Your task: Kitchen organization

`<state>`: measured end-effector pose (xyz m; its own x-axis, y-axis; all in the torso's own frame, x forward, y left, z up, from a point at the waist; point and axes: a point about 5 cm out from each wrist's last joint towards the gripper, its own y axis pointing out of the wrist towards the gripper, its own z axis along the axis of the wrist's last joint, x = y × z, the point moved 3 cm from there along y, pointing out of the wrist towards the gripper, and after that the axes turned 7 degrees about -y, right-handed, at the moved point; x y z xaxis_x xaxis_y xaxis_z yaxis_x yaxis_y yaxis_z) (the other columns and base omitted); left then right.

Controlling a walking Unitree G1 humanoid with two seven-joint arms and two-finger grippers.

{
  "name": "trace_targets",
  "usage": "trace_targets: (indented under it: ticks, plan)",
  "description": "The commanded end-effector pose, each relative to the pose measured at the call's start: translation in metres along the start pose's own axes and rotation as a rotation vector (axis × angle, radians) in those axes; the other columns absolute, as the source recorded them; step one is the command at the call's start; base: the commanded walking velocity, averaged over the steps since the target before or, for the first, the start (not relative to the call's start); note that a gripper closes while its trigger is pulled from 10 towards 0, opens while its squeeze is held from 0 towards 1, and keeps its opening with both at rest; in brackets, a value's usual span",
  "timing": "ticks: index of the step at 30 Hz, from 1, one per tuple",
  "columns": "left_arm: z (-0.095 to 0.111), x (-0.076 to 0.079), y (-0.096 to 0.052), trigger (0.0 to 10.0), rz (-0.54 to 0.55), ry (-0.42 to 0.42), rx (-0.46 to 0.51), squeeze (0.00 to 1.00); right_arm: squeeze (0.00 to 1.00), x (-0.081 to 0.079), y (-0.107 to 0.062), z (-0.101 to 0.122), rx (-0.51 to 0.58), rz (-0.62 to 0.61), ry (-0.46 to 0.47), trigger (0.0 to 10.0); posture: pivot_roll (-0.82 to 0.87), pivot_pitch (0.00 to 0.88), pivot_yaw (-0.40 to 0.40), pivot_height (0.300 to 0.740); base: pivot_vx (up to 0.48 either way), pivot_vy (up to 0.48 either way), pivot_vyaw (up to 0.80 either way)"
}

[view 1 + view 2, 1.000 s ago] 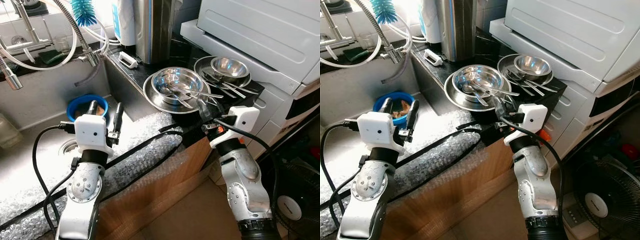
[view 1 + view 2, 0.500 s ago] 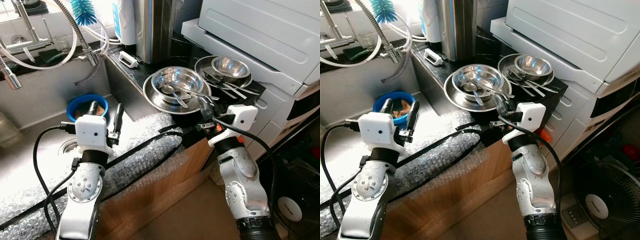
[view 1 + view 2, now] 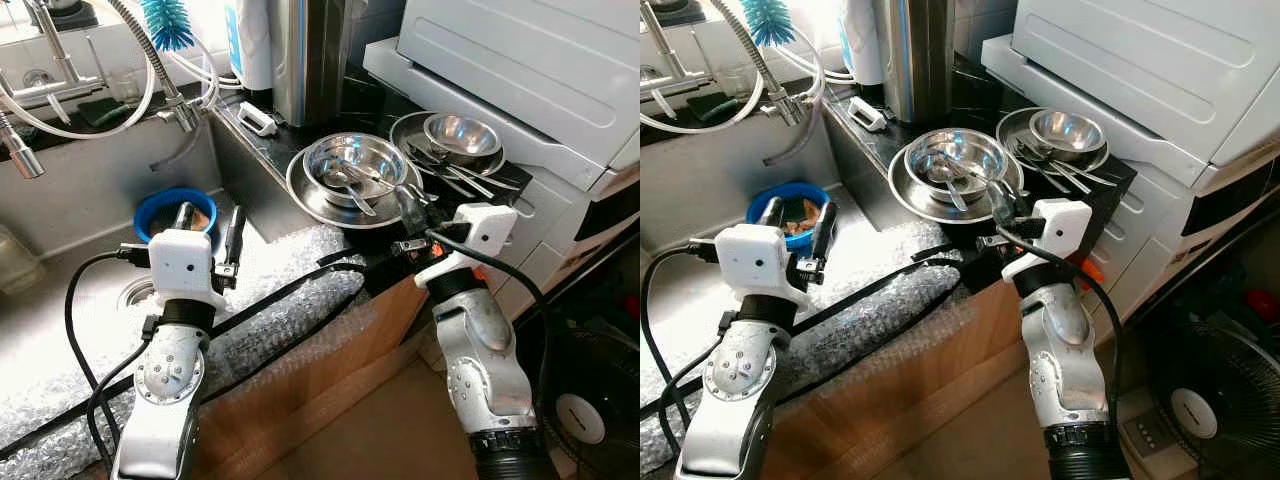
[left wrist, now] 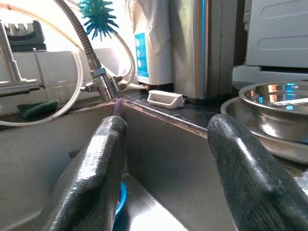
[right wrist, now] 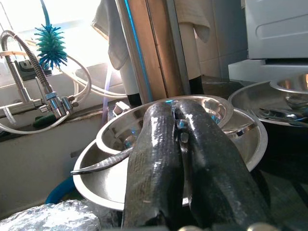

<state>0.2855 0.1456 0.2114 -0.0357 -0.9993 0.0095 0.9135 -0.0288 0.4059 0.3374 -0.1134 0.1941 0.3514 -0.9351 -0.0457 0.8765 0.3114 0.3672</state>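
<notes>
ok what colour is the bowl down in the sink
Blue; the bowl shows best in the left eye view.

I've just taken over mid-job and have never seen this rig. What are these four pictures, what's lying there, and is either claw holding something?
The two wide pictures come from the robot's head, looking down at its silver arms. The other two come from wrist cameras that look along each gripper's black fingers.

The left gripper is open, over the sink, near a blue bowl. The right gripper is shut at the rim of the stacked steel bowls on the dark counter, with spoons inside. It pinches a thin steel handle. A second steel plate with a small bowl sits beside them.
</notes>
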Motion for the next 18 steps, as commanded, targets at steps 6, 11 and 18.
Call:
trace_targets:
  ticks: [6, 11, 18]
  plan:
    - [0.006, -0.001, 0.003, 10.0, 0.012, 0.013, 0.027, 0.0, 0.0, -0.002, 0.01, 0.03, 0.109, 0.01, -0.028, 0.3, 0.07, 0.094, -0.049, 0.74, 0.0, 0.0, 0.0]
    - [0.007, -0.001, 0.004, 10.0, 0.015, 0.012, 0.034, 0.0, 0.0, -0.005, 0.015, 0.04, 0.142, 0.018, -0.034, 10.0, 0.07, 0.093, -0.05, 0.74, 0.0, 0.0, 0.0]
    - [0.01, -0.002, 0.006, 10.0, 0.018, 0.015, 0.043, 0.0, 0.0, -0.009, 0.022, 0.062, 0.209, 0.03, -0.013, 10.0, 0.07, 0.094, -0.05, 0.74, 0.0, 0.0, 0.0]
